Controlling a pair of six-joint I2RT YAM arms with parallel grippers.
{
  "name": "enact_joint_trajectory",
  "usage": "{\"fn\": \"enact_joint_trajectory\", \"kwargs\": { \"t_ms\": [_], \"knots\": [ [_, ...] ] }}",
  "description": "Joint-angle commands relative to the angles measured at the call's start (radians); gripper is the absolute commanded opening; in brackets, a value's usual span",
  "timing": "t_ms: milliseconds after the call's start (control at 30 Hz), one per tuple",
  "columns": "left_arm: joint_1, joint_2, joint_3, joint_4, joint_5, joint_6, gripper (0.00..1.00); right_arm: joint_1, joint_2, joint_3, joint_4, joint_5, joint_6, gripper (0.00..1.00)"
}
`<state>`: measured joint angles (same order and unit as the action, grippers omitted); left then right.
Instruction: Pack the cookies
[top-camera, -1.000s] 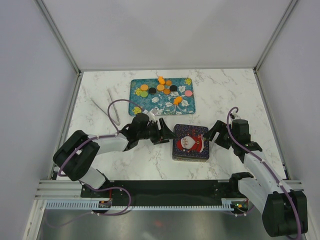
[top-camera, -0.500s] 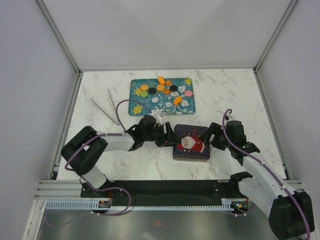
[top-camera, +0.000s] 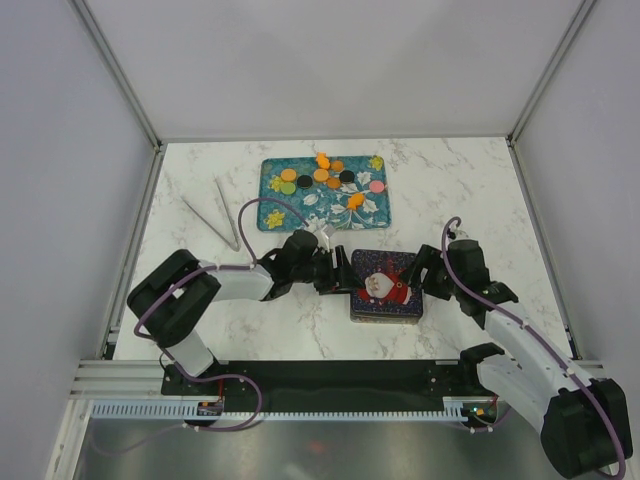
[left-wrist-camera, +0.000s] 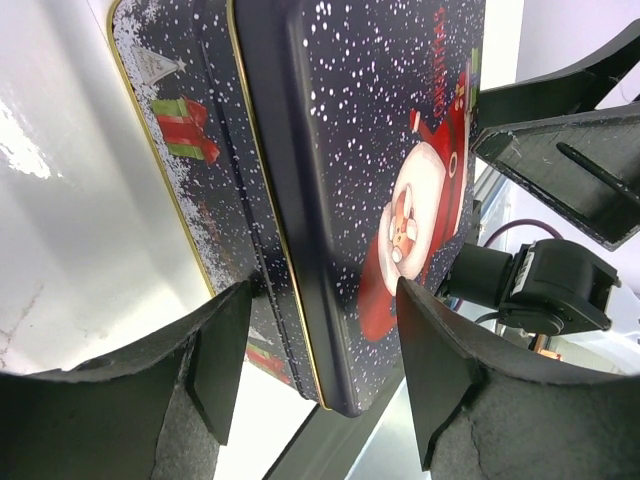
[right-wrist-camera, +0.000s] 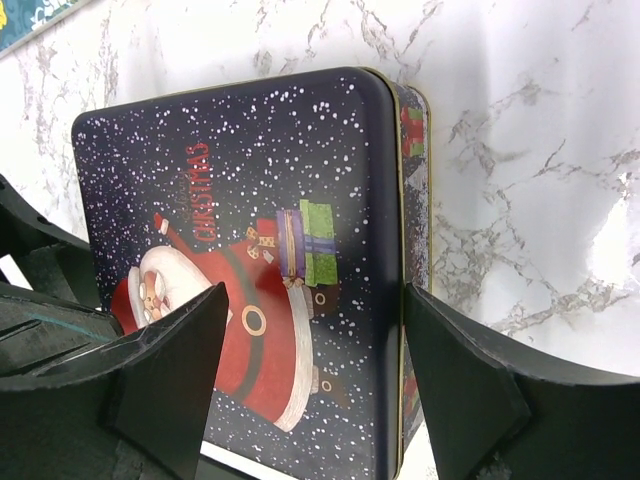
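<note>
The cookies (top-camera: 321, 176), small orange, black, green and pink discs, lie on a patterned teal tray (top-camera: 285, 212) at the back. Nearer me sits a dark blue Christmas tin (top-camera: 385, 287) with a Santa lid, lid on. My left gripper (top-camera: 336, 273) is at the tin's left edge. In the left wrist view the left gripper (left-wrist-camera: 320, 370) is open and straddles the tin (left-wrist-camera: 370, 150), with gaps on both sides. My right gripper (top-camera: 426, 276) is at the right edge. The right wrist view has the right gripper (right-wrist-camera: 315, 385) open astride the tin (right-wrist-camera: 230, 180), one finger over the lid and one outside the wall.
Metal tongs (top-camera: 218, 214) lie on the marble top left of the tray. White walls enclose the table on three sides. The arms' black base rail (top-camera: 320, 378) runs along the near edge.
Both grippers have closed in on the tin from its two sides, the left moving right and the right moving left. Their jaws have narrowed a little. The tin has shifted slightly to the right.
</note>
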<state>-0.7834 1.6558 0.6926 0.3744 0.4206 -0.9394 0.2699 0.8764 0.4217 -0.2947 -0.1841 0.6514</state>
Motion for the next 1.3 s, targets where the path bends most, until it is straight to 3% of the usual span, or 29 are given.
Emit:
{"fn": "enact_joint_trajectory", "kwargs": {
  "t_ms": [0,1267],
  "knots": [
    [-0.016,0.01,0.035,0.015,-0.005,0.042,0.67,0.014,0.006,0.054,0.002,0.028,0.002,0.79],
    [-0.047,0.07,0.021,0.054,-0.022,-0.021,0.54,0.13,0.141,0.198,-0.106,0.143,-0.07,0.83]
  ]
}}
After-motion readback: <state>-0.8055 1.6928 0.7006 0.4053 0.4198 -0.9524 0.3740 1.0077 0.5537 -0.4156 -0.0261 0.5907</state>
